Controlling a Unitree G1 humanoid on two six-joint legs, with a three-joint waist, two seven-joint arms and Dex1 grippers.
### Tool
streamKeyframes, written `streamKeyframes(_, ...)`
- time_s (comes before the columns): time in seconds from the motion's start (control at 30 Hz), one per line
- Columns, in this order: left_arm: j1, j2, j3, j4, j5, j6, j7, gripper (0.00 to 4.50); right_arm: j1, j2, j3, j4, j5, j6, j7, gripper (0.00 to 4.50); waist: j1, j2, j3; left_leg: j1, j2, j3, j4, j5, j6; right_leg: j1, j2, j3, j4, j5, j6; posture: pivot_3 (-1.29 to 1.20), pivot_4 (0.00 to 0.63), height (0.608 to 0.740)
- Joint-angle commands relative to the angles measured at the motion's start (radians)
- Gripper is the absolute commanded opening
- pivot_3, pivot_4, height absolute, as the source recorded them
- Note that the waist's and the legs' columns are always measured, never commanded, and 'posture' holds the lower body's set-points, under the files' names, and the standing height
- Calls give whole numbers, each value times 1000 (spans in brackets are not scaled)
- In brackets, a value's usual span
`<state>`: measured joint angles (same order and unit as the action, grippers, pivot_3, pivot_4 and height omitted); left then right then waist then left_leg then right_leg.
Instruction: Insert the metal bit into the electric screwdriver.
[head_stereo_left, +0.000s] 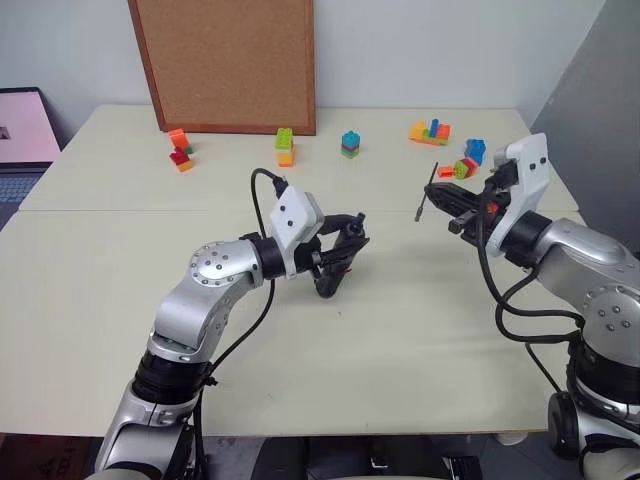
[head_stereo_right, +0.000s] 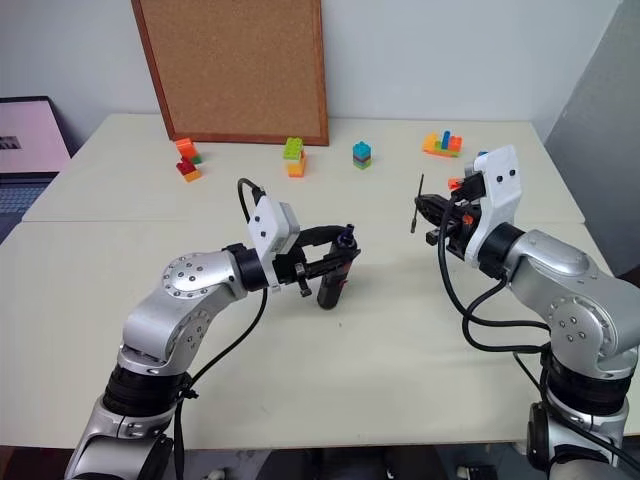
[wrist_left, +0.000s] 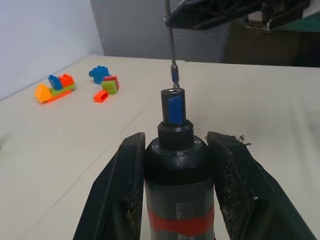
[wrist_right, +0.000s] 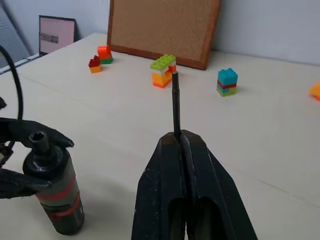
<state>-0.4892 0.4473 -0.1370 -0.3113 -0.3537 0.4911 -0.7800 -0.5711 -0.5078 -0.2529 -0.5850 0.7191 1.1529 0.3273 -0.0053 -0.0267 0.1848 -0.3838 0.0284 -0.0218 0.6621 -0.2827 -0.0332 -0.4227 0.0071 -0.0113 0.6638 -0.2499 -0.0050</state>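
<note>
My left gripper is shut on the electric screwdriver, a black cylinder with a red band, held upright above the middle of the table with its open socket end up. To its right my right gripper is shut on the metal bit, a thin dark rod that sticks out past the fingertips. From the head, the bit hangs apart from the screwdriver, higher and further right. In the left wrist view the bit's tip hovers just above the socket.
The cream table carries small stacks of coloured blocks along its far side. A cork board leans on the back wall. A laptop screen stands far left, a grey panel at the right.
</note>
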Motion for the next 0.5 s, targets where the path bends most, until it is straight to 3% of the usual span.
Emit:
streamKeyframes(0.03, 4, -11, 5, -55, -42, -13, -21, 1585, -40, -39, -14, -31, 18, -63, 35, 0, 0, 0, 0, 0, 0, 0, 0, 0, 0, 0, 0, 0, 0, 0, 0, 0, 150, 740)
streamKeyframes(0.3, -19, -68, 39, -55, -89, 16, 31, 1584, -85, -61, -28, -48, 87, -100, 56, 0, 1, 0, 0, -1, 0, 0, 0, 0, 0, 0, 0, 1, -1, 0, 0, 0, 150, 740)
streamKeyframes(0.5, 70, -88, -4, 33, 28, -161, 59, 1584, -107, -55, -33, -57, 153, -129, 62, 0, 0, 0, 0, 1, 0, 0, 0, 0, 0, 0, 0, 1, 1, 1, -1, 0, 150, 740)
